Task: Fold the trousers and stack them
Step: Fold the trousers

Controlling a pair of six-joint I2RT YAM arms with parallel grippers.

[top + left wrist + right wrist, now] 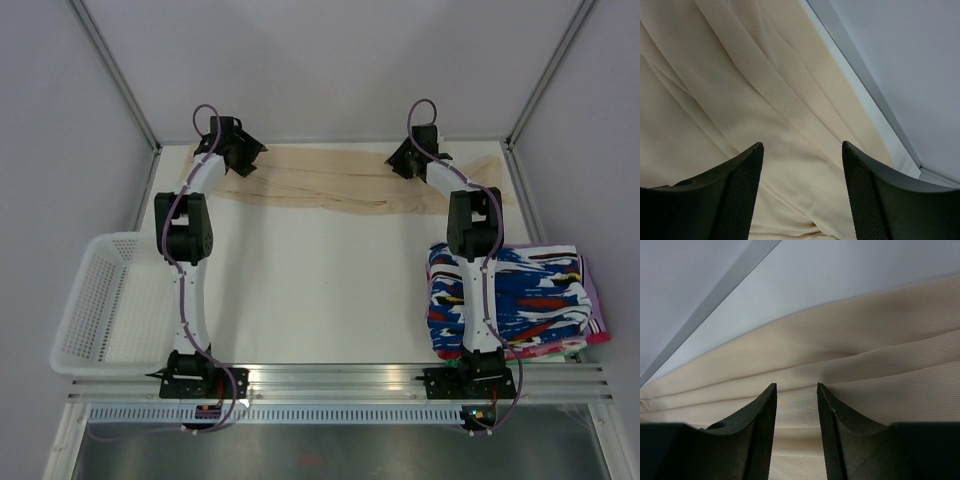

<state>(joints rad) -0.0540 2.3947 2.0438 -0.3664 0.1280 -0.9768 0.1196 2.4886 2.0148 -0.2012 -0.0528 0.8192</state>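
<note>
The beige trousers lie stretched out left to right along the far edge of the table. My left gripper is over their left end. In the left wrist view it is partly open, and wrinkled beige fabric lies under and between the fingers. My right gripper is over the right part of the trousers. In the right wrist view it has a narrower gap between its fingers, with ribbed beige fabric showing in that gap. I cannot tell whether either gripper touches the cloth.
A white mesh basket stands at the left edge of the table. A pile of blue, white, red and black patterned garments lies at the right, beside the right arm. Grey walls and a metal frame run close behind the trousers.
</note>
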